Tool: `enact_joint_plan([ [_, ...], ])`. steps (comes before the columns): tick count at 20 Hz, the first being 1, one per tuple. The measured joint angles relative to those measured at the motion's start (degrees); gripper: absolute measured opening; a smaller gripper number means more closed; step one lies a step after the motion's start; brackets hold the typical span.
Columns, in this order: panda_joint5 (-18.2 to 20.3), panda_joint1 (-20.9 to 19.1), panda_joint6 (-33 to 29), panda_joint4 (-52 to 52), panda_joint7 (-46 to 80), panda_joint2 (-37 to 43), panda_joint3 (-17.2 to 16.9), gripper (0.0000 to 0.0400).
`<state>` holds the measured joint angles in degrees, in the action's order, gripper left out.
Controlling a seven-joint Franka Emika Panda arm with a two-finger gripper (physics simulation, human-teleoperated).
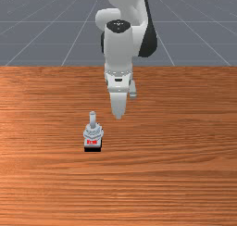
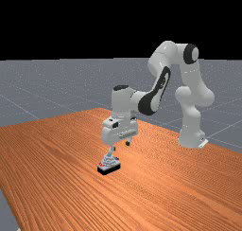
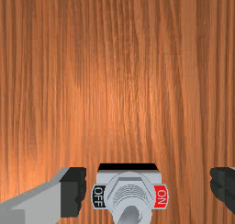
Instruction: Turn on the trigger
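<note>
In the front view my gripper [image 1: 126, 105] is to the right of the toggle switch [image 1: 92, 132], its hand farther back on the table. The far view has the gripper [image 2: 121, 146] above and to the right of the switch [image 2: 109, 164], one fingertip close to the lever [image 2: 111, 151]. In the wrist view the gripper [image 3: 149, 190] is wide open, and the grey switch body [image 3: 130, 179] appears between its fingers, touched by neither there. A black OFF label [image 3: 98, 196] and a red ON label [image 3: 160, 196] flank the grey lever [image 3: 130, 216].
The wooden table [image 1: 185, 141] extends around the switch on all sides. In the far view the arm's base [image 2: 191, 137] stands at the table's right, and the forearm [image 2: 158, 90] reaches over toward the switch.
</note>
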<state>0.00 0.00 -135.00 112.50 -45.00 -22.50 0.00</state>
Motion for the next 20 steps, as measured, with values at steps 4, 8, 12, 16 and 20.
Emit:
enact_joint_plan([
  [4, 0.0, 0.0, 38.2, -28.3, 0.0, 6.1, 0.0, 0.0055],
  [8, -0.7, 0.2, 37.9, -29.5, 0.3, 8.3, -0.1, 0.0007],
  [12, -0.1, 0.1, 37.7, -29.2, 0.8, 8.3, -0.1, 0.0001],
  [16, -0.1, 0.1, 37.2, -28.7, 1.5, 8.4, -0.2, 0.0000],
  [20, -0.1, 0.1, 36.7, -28.1, 1.2, 8.4, -0.1, 0.0000],
])
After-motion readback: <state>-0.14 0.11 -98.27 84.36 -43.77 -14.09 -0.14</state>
